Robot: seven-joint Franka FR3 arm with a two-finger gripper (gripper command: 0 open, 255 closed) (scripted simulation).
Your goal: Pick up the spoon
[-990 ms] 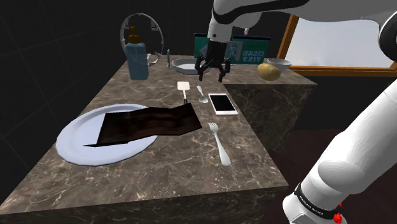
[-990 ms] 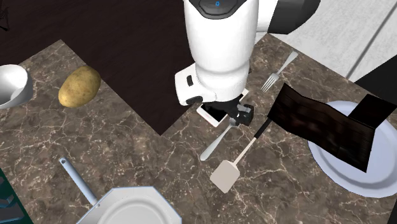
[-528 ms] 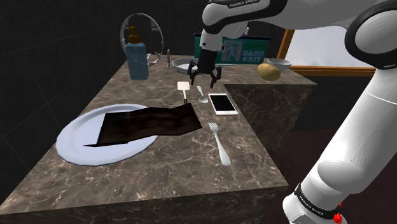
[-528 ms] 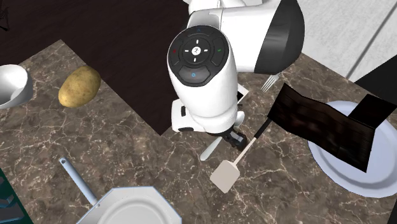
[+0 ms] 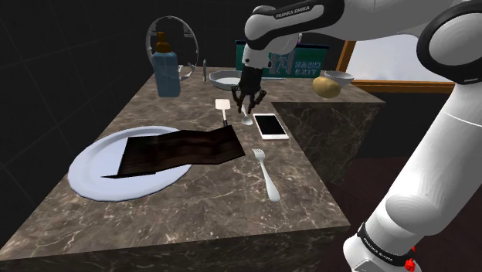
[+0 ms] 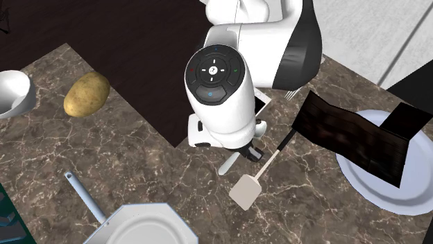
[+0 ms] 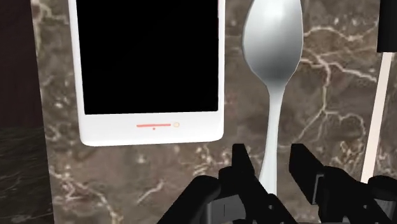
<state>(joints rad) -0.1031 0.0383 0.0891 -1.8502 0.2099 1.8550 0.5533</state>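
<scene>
Pincer (image 7: 272, 167) stands narrowly open, its fingers astride the thin handle of the spoon (image 7: 273, 44), not yet clasping it. We judge the spoon light, stiff and slippery, best taken mid-handle. It lies flat on the hard marbled worktop (image 7: 318, 95). In the shoulder view a phone (image 5: 270, 125) lies just beside it at 4 o'clock. Behind is a black area.

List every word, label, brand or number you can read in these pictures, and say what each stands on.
"FRANKA EMIKA": on the upper link of the white robot arm.
Dark green box behind the arm: white lettering, partly hidden, too blurred to read.
Black band near the arm's base: print too small to read.
White smartphone with black screen: no text.
</scene>
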